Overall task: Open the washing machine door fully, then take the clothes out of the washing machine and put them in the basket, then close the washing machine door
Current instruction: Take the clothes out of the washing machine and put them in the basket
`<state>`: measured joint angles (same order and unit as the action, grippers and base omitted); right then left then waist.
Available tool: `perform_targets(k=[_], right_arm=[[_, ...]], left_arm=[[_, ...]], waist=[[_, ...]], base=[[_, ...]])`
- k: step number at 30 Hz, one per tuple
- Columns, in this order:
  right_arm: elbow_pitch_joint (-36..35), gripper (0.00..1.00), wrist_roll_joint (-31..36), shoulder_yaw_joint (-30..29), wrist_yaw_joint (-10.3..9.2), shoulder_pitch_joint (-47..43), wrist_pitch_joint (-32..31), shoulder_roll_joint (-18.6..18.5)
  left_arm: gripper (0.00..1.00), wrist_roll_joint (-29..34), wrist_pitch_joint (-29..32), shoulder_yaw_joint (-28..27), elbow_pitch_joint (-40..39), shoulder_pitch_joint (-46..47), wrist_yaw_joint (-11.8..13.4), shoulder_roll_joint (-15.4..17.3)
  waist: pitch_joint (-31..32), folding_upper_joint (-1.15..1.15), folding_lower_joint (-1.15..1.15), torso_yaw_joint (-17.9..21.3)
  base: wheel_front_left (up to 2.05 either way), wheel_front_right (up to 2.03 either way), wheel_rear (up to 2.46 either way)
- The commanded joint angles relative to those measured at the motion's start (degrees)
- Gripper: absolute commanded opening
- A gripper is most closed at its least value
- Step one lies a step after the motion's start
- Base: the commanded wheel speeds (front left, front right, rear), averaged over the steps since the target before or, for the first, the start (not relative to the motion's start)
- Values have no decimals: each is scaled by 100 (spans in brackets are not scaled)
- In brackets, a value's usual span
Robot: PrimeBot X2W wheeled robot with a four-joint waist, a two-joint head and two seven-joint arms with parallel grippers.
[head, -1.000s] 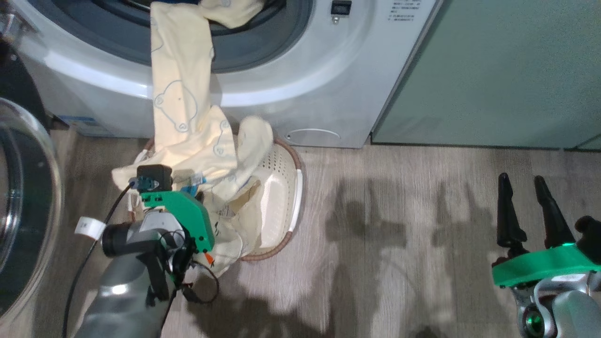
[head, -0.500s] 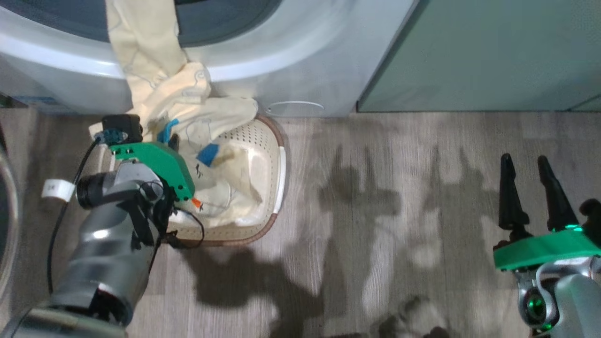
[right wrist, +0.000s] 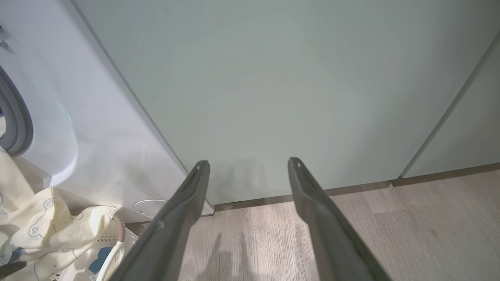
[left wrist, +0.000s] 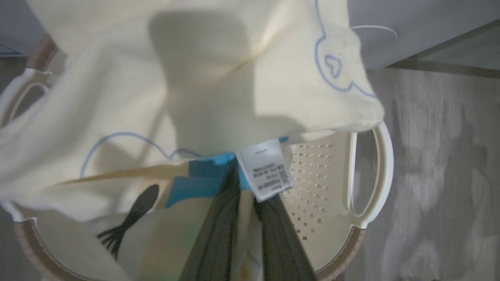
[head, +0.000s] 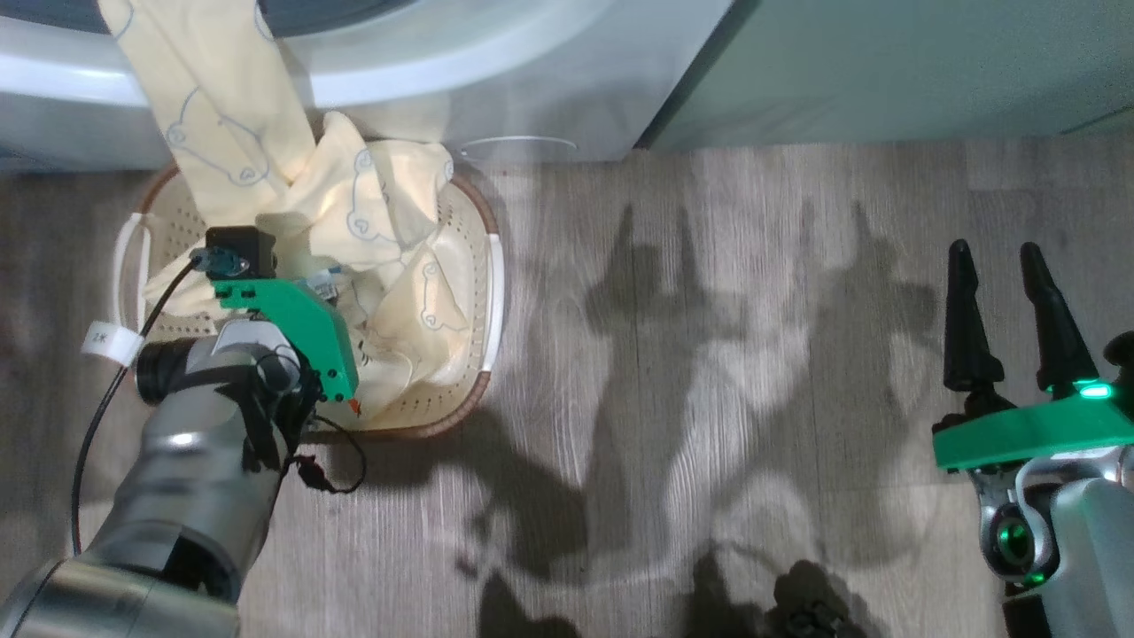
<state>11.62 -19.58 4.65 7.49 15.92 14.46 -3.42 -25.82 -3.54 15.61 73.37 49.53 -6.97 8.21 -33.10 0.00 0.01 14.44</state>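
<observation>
Pale yellow clothes (head: 221, 115) with faint bear outlines hang from the washing machine (head: 496, 80) down into the cream basket (head: 493, 292) on the floor before it. My left gripper (left wrist: 244, 183) is inside the basket, shut on the clothes (left wrist: 195, 78) beside a blue piece (left wrist: 183, 191) and a white care label (left wrist: 267, 171). In the head view its fingers are hidden behind its green bracket. Far to the right, my right gripper (head: 994, 252) stands open above the floor, holding nothing. The washing machine door is out of view.
A sage-green cabinet (head: 886, 62) stands to the right of the washer, and my right gripper (right wrist: 249, 163) points at its front (right wrist: 273, 78). Grey wood floor (head: 709, 354) stretches between the basket and the right arm. A black cable (head: 106, 399) trails from the left wrist.
The head camera has tilted down, so most of the washer's opening has left the picture. My left gripper has brought the gripped cloth down into the basket. The right gripper has not moved.
</observation>
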Motion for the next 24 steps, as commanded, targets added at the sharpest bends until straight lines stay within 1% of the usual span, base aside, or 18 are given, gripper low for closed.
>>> perform_targets(k=[1,7,15,16,17,18,19,24], right_arm=[[-188,100,22,74,0,43,54,-16],[-211,100,39,51,0,104,54,0],[-183,100,61,48,0,135,54,18],[-175,100,62,49,0,133,54,20],[-169,100,65,49,0,129,54,21],[-162,100,67,50,0,128,54,22],[-155,100,69,47,0,122,54,22],[-119,100,74,52,0,75,54,23]], left_arm=[[0,-10,59,-42,2,-27,-19,246],[0,-26,254,44,37,-31,-31,312],[0,-94,287,85,52,-60,-36,323],[15,-103,233,85,53,-71,-36,326],[49,-117,168,77,53,-75,-37,331],[91,-135,105,66,54,-78,-37,331],[100,-147,44,64,54,-85,-37,323],[100,-170,-310,92,56,-159,-41,314]], waist=[[-93,0,-1,27],[-230,0,-1,37],[-208,0,-1,17],[-183,0,-1,9],[-161,0,-1,1],[-136,0,-1,-4],[-104,0,-1,-16],[121,0,-1,-55]], base=[[0,0,0],[0,0,0],[0,0,0],[0,0,0],[0,0,0],[0,0,0],[0,0,0],[0,0,0]])
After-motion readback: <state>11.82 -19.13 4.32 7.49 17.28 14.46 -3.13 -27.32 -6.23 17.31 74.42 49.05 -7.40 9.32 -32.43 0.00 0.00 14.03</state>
